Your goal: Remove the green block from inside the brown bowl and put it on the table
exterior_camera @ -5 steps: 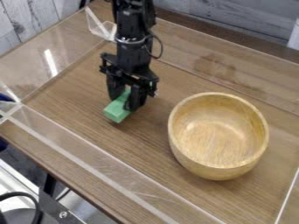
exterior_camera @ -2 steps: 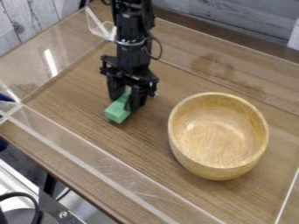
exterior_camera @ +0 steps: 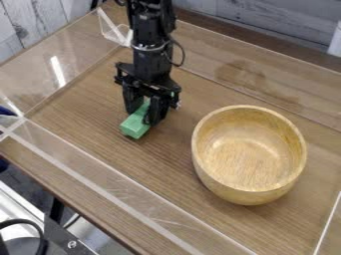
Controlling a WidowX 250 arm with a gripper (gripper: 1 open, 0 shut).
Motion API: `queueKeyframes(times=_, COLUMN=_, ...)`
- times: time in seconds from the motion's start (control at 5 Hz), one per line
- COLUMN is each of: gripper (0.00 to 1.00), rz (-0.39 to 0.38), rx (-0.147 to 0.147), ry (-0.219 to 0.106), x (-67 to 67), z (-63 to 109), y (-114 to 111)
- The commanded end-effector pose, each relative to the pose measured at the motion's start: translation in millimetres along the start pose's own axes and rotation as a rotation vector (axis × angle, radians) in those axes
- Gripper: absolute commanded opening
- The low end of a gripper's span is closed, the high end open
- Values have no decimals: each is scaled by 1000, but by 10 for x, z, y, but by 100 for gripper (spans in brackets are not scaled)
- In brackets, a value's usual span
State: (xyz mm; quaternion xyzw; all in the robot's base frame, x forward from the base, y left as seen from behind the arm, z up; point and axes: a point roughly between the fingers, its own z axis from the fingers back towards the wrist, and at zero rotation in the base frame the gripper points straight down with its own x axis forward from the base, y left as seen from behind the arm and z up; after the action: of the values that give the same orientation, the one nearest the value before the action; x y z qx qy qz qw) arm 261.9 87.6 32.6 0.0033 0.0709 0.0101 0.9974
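green block (exterior_camera: 134, 126) sits low on the surface (exterior_camera: 80, 149) at the empty brown bowl's (exterior_camera: 249, 152) nine o'clock, jaws closed on it, apparently for set-down.

A single black arm (exterior_camera: 151, 35) comes down from the far left of the scene, its wrist held upright. The gripper (exterior_camera: 144, 112) points straight down, low over the surface, with its two dark fingers (exterior_camera: 160, 108) closed on the green block.
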Motion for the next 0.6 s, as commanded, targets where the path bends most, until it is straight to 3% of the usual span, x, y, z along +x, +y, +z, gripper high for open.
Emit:
queueKeyframes(times=0.0, gripper=0, rz=15, rx=10, ry=-51, x=92, z=121, y=62)
queueKeyframes(times=0.4, gripper=0, rz=25, rx=2, ry=-54, x=123, z=108, y=73)
